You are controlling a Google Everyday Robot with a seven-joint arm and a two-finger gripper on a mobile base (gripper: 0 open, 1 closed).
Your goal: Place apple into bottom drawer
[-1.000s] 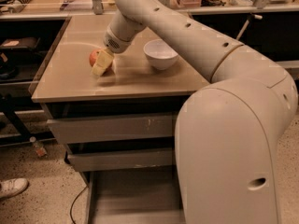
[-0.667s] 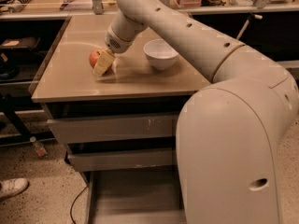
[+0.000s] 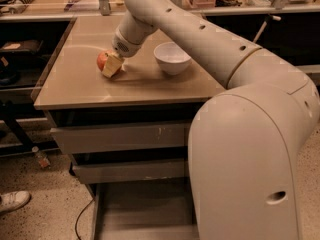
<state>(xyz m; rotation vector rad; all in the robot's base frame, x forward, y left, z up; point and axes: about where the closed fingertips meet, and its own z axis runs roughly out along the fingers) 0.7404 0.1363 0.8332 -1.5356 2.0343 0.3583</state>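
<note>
The gripper is down on the tan tabletop, over on the left half toward the back, right up against the apple. The apple sits on the table surface, and the gripper's yellowish tip touches its right side. Whether the gripper actually has a hold on the apple or how wide it's spread, can't tell from this angle, since the wrist covers that part. The big white arm reaches in from the right and fills most of the foreground.

The white bowl stands upright on the same tabletop, to the right of the apple and apart from it. Under the table, the two upper drawers are pushed in, with scratched fronts. The bottom drawer is pulled out, its flat grey floor showing, partly hidden by the robot's body on the right. On the speckled floor at the left there's a white shoe and a dark cable running beside the drawer.
</note>
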